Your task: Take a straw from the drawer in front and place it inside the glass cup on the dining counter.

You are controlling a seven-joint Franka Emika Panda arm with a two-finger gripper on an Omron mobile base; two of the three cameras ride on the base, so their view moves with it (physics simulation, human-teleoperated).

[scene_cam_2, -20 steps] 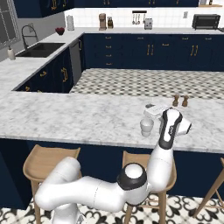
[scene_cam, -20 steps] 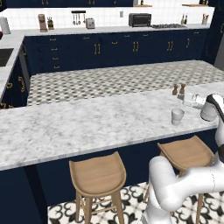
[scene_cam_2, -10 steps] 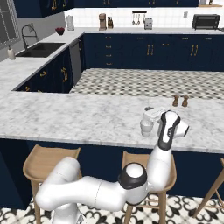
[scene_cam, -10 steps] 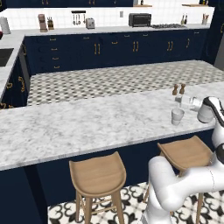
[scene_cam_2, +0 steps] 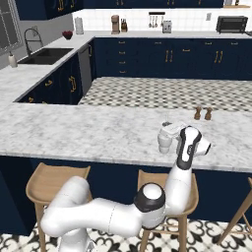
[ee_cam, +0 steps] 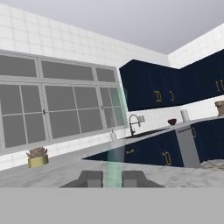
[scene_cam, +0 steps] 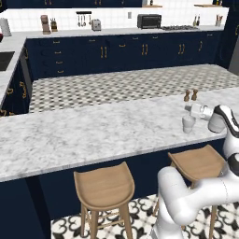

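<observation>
The glass cup (scene_cam: 188,124) (scene_cam_2: 164,142) stands on the dining counter (scene_cam: 93,133) (scene_cam_2: 74,133) near its right end. My gripper (scene_cam: 189,108) (scene_cam_2: 165,129) lies level just above the cup's rim, pointing left. In the hand view the gripper (ee_cam: 112,179) is shut on a pale green see-through straw (ee_cam: 116,144), which rises between the two fingertips (ee_cam: 90,178). The straw's lower end is hidden, so I cannot tell whether it is inside the cup. The drawer is out of view.
Two small brown shakers (scene_cam: 190,95) (scene_cam_2: 203,113) stand just behind the cup. Wooden stools (scene_cam: 105,186) (scene_cam_2: 56,179) line the counter's near side. Across the tiled floor run navy cabinets, with a sink (scene_cam_2: 47,55) at the far left.
The hand has slid left along the counter, from beside the cup to just above it. Cup and shakers have stayed put, and the gripper has stayed shut.
</observation>
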